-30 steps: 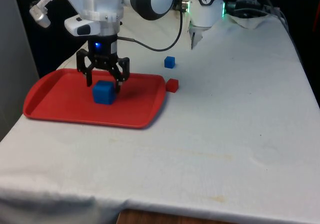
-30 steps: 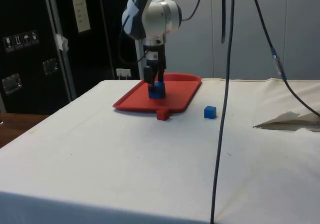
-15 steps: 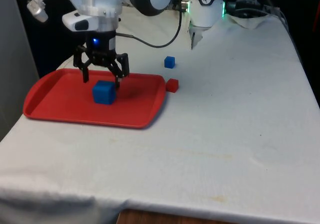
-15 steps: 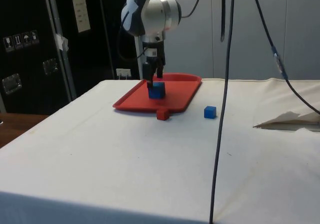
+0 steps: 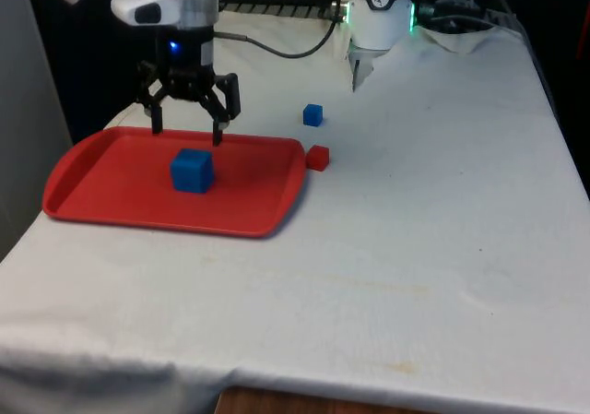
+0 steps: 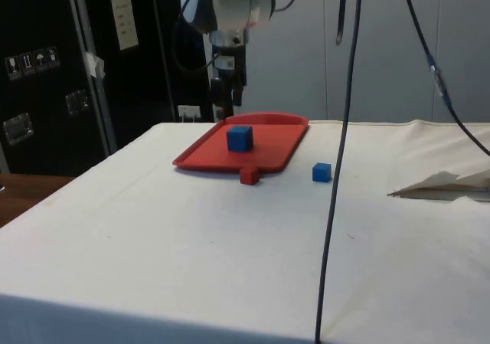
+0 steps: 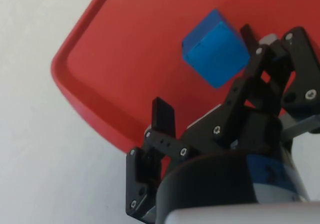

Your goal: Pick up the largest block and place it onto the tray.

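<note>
Front view: blue block (image 5: 192, 171) on tray (image 5: 111, 193) — jaws apart.

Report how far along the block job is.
Done: the big blue block sits on the red tray, free of the gripper, which hangs open above it and holds nothing. The small blue block and red block lie on the cloth. Nothing looks left except pulling the arm clear.

A table covered with a white cloth (image 5: 415, 248). A small blue cube (image 5: 313, 114) sits on the cloth toward the far side, near the middle in the front view. A small red cube (image 5: 318, 158) lies a little nearer, apart from the blue one. A black cable (image 6: 341, 152) hangs down in the side view.
</note>
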